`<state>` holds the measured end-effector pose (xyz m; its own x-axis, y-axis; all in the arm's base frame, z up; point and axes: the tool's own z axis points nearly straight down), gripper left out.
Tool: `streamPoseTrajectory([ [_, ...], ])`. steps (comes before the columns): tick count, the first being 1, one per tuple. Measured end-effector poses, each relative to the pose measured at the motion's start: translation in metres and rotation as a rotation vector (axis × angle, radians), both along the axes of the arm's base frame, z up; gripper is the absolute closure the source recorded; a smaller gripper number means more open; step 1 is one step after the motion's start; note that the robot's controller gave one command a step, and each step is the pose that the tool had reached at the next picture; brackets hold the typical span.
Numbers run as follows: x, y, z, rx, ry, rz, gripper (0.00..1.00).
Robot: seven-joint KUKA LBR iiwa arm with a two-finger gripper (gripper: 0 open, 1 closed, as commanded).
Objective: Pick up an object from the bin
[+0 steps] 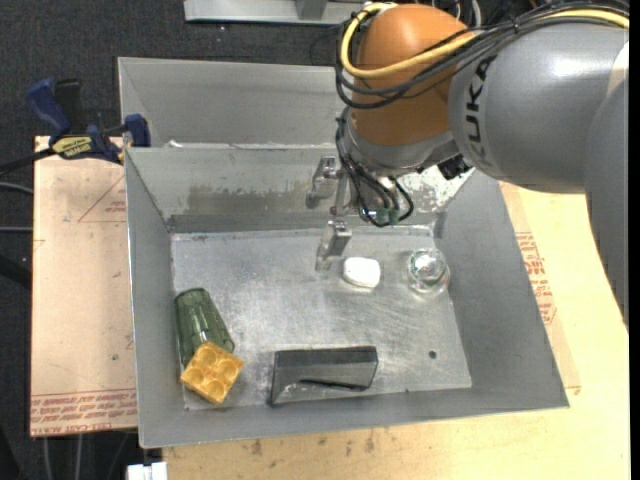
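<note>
Gripper (334, 246): low in the bin (150, 238), at the foot of the far wall (240, 183), about midway along it. I cannot tell how wide it stands; the wrist hides much of it. I see nothing held.

Nearest thing: a small white rounded piece (361, 273) on the bin floor, just beside the gripper on its right, apart from it as far as I can judge. A clear glass piece (427, 271) lies near that, toward the right wall. Well apart, in the near-left corner, are a green bottle (198, 320) touching a yellow block (212, 372). A dark wedge-shaped box (324, 372) lies along the near edge.

Risks as I judge them:
- The gripper is beside the white piece, not over it. Closing here would probably catch nothing, or push the piece toward the glass.
- The white piece looks low and smooth, so it may squirt out of a pinch.
- The sloping far wall is close behind, so a further descent or shift that way could scrape it.
- The glass piece may roll if bumped.
</note>
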<state>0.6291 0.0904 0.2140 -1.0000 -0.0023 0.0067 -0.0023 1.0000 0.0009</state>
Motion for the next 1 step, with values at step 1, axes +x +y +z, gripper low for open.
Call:
streamPoseTrajectory([
  [1, 0.0015, -0.0004, 0.005, 0.0, -0.008, -0.001, 0.0],
])
